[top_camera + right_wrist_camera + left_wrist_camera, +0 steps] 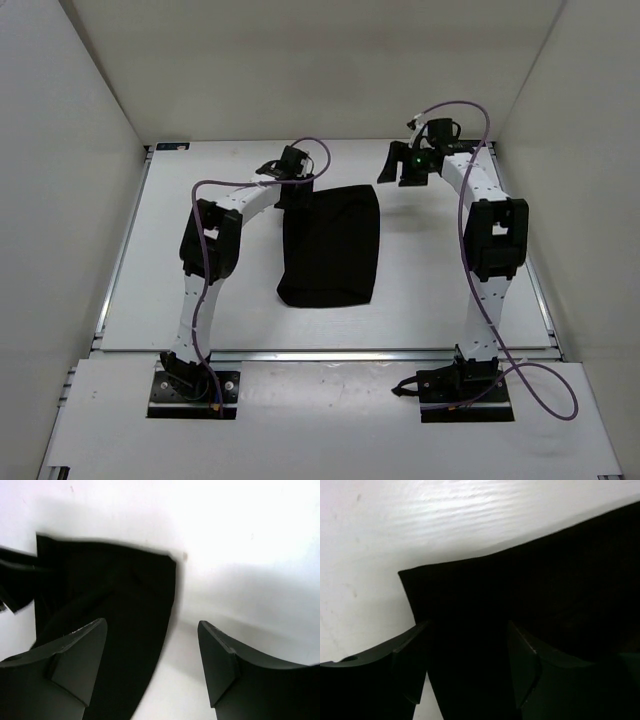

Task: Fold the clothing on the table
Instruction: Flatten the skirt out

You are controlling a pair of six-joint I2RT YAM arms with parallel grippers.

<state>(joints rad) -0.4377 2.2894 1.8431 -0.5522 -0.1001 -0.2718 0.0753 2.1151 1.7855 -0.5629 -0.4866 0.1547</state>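
Note:
The clothing [330, 245] is a black piece folded into a tall rectangle, lying flat in the middle of the white table [200, 300]. My left gripper [291, 188] hovers over its far left corner. In the left wrist view that gripper [467, 630] is open, with the flat cloth [545, 580] spread below the gap between its fingers [410, 665]. My right gripper [402, 166] sits just off the far right corner, apart from the fabric. In the right wrist view it [152, 625] is open, with the clothing's right edge [125, 610] showing between the jaws, cloth on the left and bare table on the right.
White upright walls [70, 200] close in the table on the left, right and back. Silver rails [330, 352] run along the table edges. The black base plates [195, 395] stand at the near edge, and purple cables [540, 390] loop by the right base.

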